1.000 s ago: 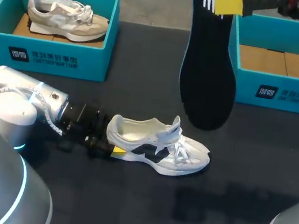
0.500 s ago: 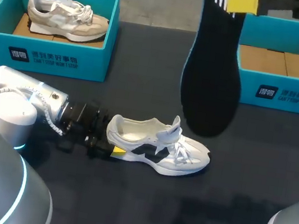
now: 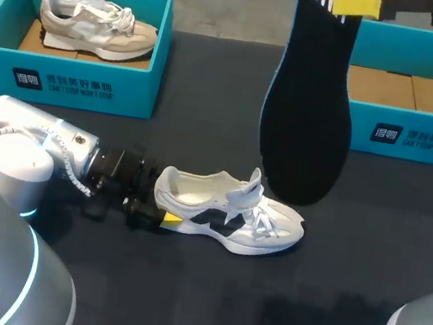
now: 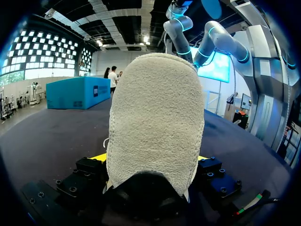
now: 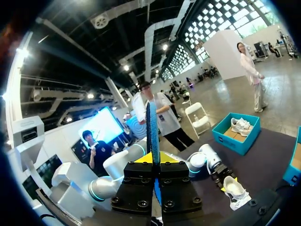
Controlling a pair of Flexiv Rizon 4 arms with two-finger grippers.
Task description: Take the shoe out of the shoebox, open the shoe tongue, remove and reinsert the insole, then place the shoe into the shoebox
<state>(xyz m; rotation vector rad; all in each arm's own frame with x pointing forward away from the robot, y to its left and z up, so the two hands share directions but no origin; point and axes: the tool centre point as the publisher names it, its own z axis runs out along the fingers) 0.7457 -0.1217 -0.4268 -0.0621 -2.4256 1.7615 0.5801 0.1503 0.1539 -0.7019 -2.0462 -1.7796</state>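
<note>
On our dark worktop (image 3: 177, 305) the empty teal shoebox (image 3: 426, 140) sits at the far right. The shoe (image 3: 225, 209) stands on its sole mid-worktop, its heel pinched by our left gripper (image 4: 149, 162). We judge that stiff heel the safest hold on a light, soft shoe. The black insole (image 3: 306, 119), likely thin and floppy, hangs from our right gripper (image 5: 153, 157), clamped at its upper end, its lower end high above the shoe.
</note>
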